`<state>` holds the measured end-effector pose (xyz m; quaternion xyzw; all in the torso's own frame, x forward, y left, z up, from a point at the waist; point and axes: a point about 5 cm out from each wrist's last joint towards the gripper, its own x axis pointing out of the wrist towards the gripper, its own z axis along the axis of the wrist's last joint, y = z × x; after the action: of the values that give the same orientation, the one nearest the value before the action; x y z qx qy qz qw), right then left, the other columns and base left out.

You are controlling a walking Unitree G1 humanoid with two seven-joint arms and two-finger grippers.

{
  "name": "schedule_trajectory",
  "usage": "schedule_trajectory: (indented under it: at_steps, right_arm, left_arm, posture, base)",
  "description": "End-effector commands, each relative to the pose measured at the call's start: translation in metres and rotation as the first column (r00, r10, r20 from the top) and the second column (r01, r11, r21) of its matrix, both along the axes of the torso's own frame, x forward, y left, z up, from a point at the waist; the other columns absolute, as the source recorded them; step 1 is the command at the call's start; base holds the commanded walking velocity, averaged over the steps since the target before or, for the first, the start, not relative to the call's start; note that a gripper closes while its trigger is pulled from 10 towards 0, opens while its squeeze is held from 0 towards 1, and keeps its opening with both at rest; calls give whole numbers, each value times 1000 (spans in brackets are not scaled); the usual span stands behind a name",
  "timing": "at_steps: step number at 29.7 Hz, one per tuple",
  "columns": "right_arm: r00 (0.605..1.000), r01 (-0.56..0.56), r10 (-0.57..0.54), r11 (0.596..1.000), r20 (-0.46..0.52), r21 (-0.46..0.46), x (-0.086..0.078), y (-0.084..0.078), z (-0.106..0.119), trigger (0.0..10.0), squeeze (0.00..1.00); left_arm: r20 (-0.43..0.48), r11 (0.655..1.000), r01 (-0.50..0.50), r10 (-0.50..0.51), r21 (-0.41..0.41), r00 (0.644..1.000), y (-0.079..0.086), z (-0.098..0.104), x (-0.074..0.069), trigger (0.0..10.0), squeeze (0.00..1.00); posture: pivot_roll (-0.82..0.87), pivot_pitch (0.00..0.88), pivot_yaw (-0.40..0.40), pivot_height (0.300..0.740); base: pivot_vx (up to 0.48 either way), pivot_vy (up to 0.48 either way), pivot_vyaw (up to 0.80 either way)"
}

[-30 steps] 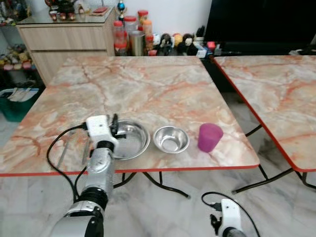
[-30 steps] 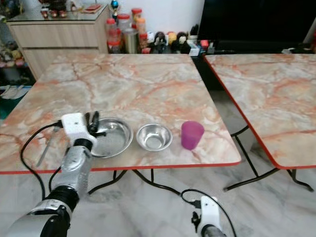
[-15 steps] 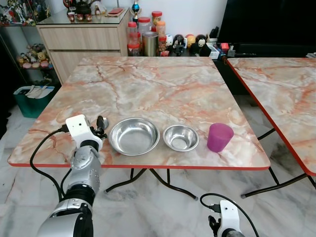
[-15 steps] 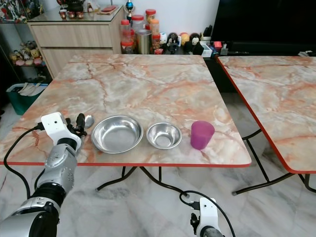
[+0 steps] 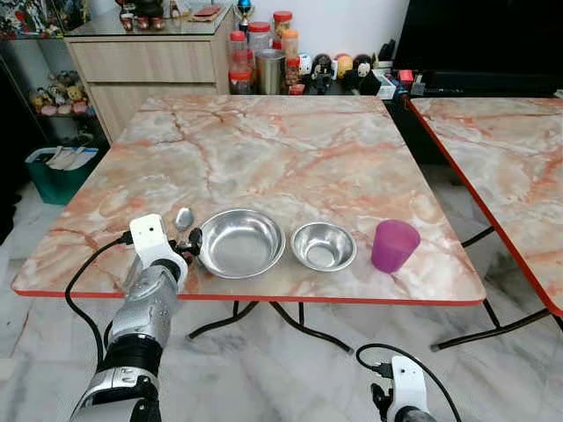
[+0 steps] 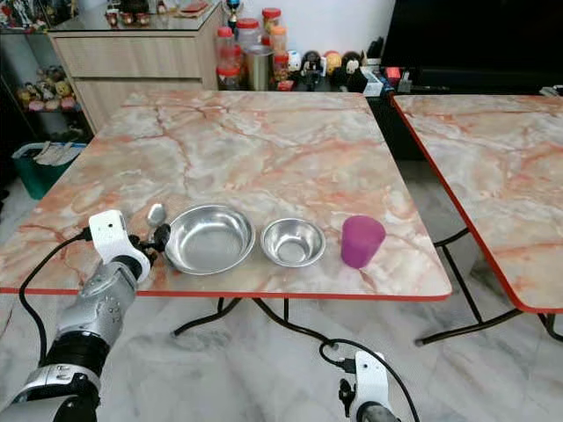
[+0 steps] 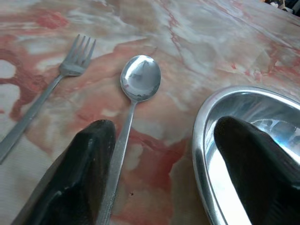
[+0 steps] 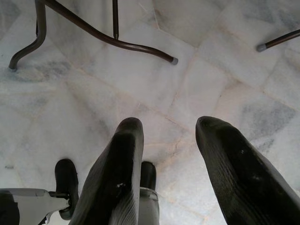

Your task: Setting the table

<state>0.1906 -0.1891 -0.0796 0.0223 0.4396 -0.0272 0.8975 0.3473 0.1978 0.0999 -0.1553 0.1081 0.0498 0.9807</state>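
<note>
Left end effector [image 5: 186,243]: at the near left edge of the counter [image 5: 290,141], fingers spread apart, gripping nothing. One finger [image 7: 79,178] sits by the spoon handle, the other over the rim of the big bowl.
Spoon [image 7: 136,98]: flat on the counter, bowl end at 12 o'clock from the left end effector, handle running back toward 6 o'clock, ending near the left finger. Long axis roughly in line with the fingers' reach, slightly tilted.
Fork [image 7: 51,91]: on the counter at about 10 o'clock of the spoon, lying parallel-ish, apart from it.
Big bowl [image 5: 240,243]: steel, at 3 o'clock of the spoon, just beside it.
Small bowl [image 5: 323,245]: steel, 3 o'clock of the big bowl, close but not touching.
Cup [image 5: 393,245]: purple, upright, 3 o'clock of the small bowl.
Right end effector [image 8: 173,159]: hanging low below the counter, fingers apart, empty, pointing at the floor [image 8: 220,61].
Nearer arm: left, by far; the spoon handle is almost between its fingers.
Key relation: spoon lies dead ahead, handle nearly lengthwise to the approach. My guess is that a grab needs the fingers shifted toward 9 o'clock, off the big bowl's rim.
Risk: probably nudging the big bowl.
</note>
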Motion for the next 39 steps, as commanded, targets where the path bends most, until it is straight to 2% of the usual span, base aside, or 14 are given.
schedule_trajectory:
  at_steps: [1,2,3,10,16,22,29,39]
  right_arm:
    - [1000,-3,3,1000,3,2,2,1,1,10000,0]
    - [1000,-2,2,1000,4,3,2,1,1,10000,0]
    - [1000,1,-1,1000,4,4,2,0,1,10000,0]
    - [1000,6,-6,1000,3,8,2,0,1,10000,0]
    - [1000,6,-6,1000,2,9,2,-1,1,10000,0]
    - [1000,2,-2,1000,2,7,2,-2,1,10000,0]
    - [1000,-3,3,1000,3,5,2,-3,1,10000,0]
    - [1000,-6,6,1000,3,6,2,-2,1,10000,0]
  left_arm:
    - [-8,1000,-6,5,-17,1000,2,2,-1,10000,0]
    - [-9,1000,-6,5,-25,1000,2,2,-1,10000,0]
    - [-17,997,7,-8,-71,1000,1,1,-1,10000,0]
    - [-65,994,17,-24,-104,998,3,-8,-7,10000,0]
    - [-107,996,23,-32,-82,994,4,-15,-10,10000,0]
    - [-84,994,50,-58,-94,995,1,-12,-10,10000,0]
    - [-35,993,77,-80,-88,996,-2,1,-6,10000,0]
    - [-103,990,131,-135,-45,986,-7,-6,-10,10000,0]
  posture:
    - [26,0,-16,740]
    - [26,0,-16,740]
    - [28,0,-17,740]
    - [26,0,-16,740]
    - [25,0,-18,740]
    - [25,0,-21,740]
    - [27,0,-22,740]
    - [26,0,-19,740]
  base:
    - [0,0,0]
    - [0,0,0]
    - [0,0,0]
    - [0,0,0]
    - [0,0,0]
    - [0,0,0]
    - [0,0,0]
    - [0,0,0]
